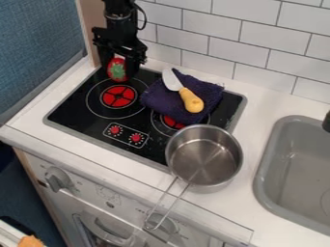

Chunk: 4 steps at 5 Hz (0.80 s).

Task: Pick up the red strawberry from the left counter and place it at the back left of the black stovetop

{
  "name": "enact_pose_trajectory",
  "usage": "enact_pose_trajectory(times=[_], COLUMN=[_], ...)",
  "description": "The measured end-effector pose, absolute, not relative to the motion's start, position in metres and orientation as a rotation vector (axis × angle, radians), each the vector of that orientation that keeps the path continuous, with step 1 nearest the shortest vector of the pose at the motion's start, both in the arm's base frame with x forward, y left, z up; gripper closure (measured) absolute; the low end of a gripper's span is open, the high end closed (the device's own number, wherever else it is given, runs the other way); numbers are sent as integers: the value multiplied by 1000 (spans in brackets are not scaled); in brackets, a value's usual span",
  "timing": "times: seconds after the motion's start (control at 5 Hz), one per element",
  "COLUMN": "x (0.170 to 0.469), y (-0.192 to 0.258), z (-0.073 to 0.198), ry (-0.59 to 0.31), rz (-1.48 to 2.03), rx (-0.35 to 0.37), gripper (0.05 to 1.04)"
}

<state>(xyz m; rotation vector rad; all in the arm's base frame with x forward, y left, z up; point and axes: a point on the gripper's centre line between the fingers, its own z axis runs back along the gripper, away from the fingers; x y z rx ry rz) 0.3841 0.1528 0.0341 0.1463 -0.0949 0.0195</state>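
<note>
Pinching the toy strawberry (pixel 118 70) near the back of the cooktop (pixel 76 107), the pincer (pixel 120 72) needs a steady, gentle squeeze. Any travel should clear the knife (pixel 191 100) on the purple cloth (pixel 156 99).

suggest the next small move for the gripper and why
Probably raise the gripper slightly before any sideways move: the red toy sits low between its fingers, and the knife lies close by on the bunched towel.
</note>
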Motion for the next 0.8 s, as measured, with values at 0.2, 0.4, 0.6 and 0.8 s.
enact_pose_trajectory(times=[0.2, 0.4, 0.6, 0.8], x=[383, 383, 383, 380], y=[153, 156, 157, 155], z=[37, 37, 37, 38], ry=[-75, -52, -31, -15], rz=[30, 44, 56, 88], rx=[133, 129, 131, 121], gripper=[70, 74, 81, 82])
